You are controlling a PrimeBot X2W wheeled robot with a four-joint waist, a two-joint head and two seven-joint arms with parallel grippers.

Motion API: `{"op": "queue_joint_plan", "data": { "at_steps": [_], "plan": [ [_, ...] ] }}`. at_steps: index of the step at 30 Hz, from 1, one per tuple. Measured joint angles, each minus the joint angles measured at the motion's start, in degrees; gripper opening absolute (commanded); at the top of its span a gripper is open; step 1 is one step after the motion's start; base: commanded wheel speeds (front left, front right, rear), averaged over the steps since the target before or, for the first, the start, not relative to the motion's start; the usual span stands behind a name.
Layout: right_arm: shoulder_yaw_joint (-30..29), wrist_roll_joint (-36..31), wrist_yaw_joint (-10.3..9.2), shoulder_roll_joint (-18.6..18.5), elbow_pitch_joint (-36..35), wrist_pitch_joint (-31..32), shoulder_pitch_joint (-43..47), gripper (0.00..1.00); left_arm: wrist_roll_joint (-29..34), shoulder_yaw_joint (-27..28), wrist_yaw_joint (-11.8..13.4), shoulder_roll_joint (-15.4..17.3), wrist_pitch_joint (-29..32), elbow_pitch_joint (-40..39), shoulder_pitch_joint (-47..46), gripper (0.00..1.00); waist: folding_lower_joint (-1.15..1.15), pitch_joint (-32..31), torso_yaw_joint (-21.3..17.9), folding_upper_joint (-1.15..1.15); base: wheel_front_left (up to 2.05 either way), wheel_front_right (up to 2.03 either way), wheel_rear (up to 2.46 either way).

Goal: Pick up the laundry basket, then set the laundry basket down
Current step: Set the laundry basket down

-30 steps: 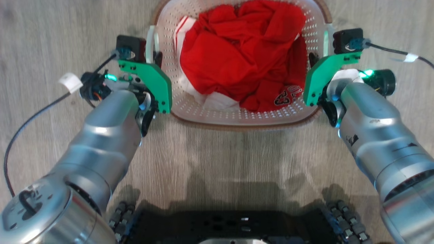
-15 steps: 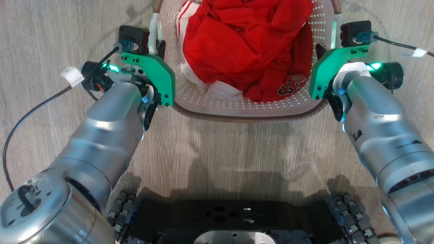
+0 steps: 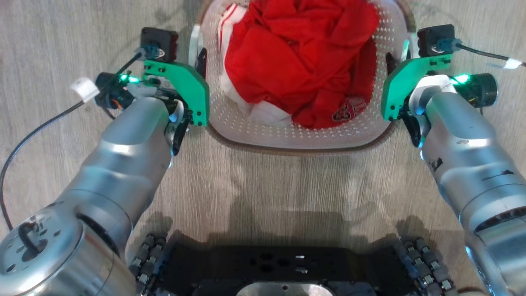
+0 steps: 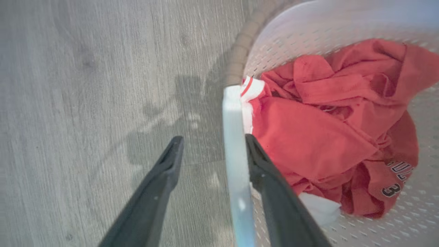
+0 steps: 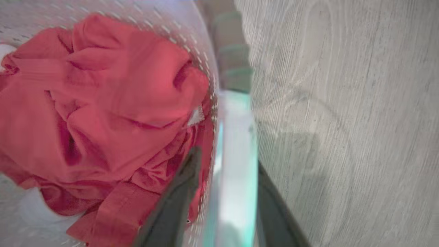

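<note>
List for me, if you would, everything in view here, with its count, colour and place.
basket: one, white perforated walls and a brown rim, between the two grippers, ahead of the base
handles: two, white, one on each side of the basket
clothes: a heap, count unclear, red with some white, inside the basket
floor: one, grey wood-look, beneath everything
cables: two, black with white tags, one trailing from each wrist
brackets: two, green, one at each wrist
arms: two, silver, reaching to either side of the basket
base: one, black, at the head view's bottom
left gripper: one, dark fingers, open around the left handle
right gripper: one, dark fingers, astride the right handle
</note>
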Motion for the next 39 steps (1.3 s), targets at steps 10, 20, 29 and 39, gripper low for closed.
{"op": "queue_joint_plan", "data": {
  "at_steps": [10,20,29,39],
  "plan": [
    [0.92,0.66,-0.01,-0.07,-0.02,-1.47,0.01,1.0,-1.82,-0.64,0.2,0.16,0.45,0.04,0.29,1.0,0.0,-2.88,-0.09,0.0,0.0,0.0,0.0],
    [2.2,2.22,-0.01,-0.05,-0.04,-5.01,1.29,1.0,-1.81,0.02,0.21,0.16,-0.15,0.08,2.96,1.0,0.0,-7.77,-0.76,0.0,0.0,0.0,0.0],
    [2.27,2.81,-0.01,-0.03,-2.08,-6.77,4.03,1.0,4.48,7.54,2.93,2.59,-0.31,-7.5,6.38,1.0,0.0,-14.41,-1.47,0.0,0.0,0.0,0.0],
    [-2.99,0.27,-0.01,0.02,-16.01,-6.78,13.1,1.0,16.07,21.75,5.41,4.78,-0.31,-20.11,19.46,1.0,-0.01,-23.07,-2.38,0.0,0.0,0.0,0.0]
  ]
}}
